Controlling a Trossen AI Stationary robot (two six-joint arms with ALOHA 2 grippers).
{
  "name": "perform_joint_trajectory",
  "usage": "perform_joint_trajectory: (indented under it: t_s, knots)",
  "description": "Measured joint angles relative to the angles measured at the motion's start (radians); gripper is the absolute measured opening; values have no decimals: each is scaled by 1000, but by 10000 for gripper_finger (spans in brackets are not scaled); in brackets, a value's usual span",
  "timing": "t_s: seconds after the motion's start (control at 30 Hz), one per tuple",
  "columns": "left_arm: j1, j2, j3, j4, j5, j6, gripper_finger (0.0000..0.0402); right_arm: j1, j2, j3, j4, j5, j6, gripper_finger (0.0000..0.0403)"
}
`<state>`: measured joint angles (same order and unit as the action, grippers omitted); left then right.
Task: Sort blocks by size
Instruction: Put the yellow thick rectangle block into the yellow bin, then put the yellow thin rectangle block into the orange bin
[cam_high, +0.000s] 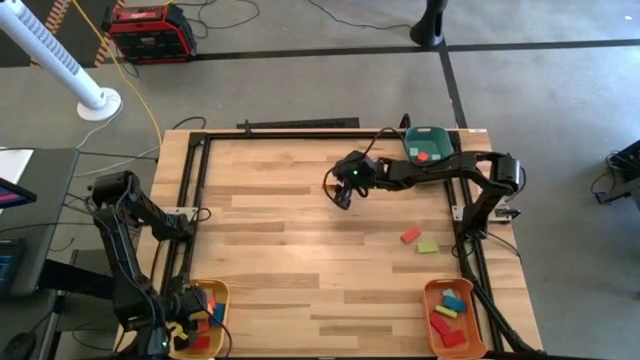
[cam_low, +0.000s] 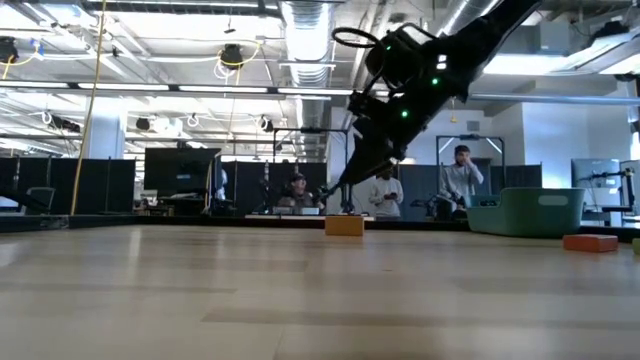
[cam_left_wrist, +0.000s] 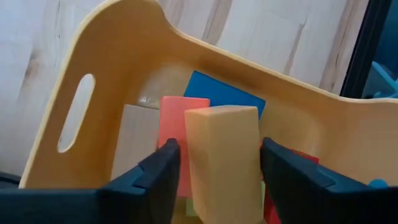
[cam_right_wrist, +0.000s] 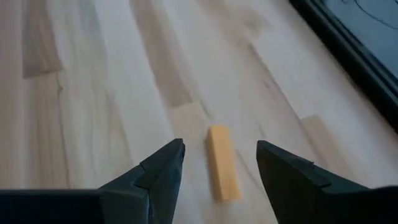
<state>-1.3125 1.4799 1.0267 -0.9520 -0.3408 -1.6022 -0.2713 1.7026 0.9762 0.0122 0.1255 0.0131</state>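
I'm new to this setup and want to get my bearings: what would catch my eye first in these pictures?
First, the right tool, reaching out over the middle of the table with its fingers open above a lone tan block lying on the bare wood. Next, the left tool at the table's near left corner, over the yellow tray, with a tan block between its fingers above the coloured blocks already there.

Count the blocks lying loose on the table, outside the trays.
3: a tan-orange bar in the middle, and a red block beside a green block farther right. Some may be hidden under the arms.
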Motion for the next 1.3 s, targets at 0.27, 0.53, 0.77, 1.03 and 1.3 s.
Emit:
perform_joint_trajectory:
  t_s: [0.27,0.53,0.77,1.03,1.3]
  knots:
    - [0,-1,0,31,-6,-18,277,-14,97,10,14,-61,-48,234]
    - [9,-8,2,50,-49,30,285,-17,201,51,23,-79,-54,229]
    - [38,-8,3,54,-50,49,285,-14,196,48,19,-70,-45,198]
    - [38,-8,3,53,-49,130,285,3,196,48,24,-71,-13,219]
    - [38,-8,3,53,-49,196,285,3,196,47,25,-71,21,280]
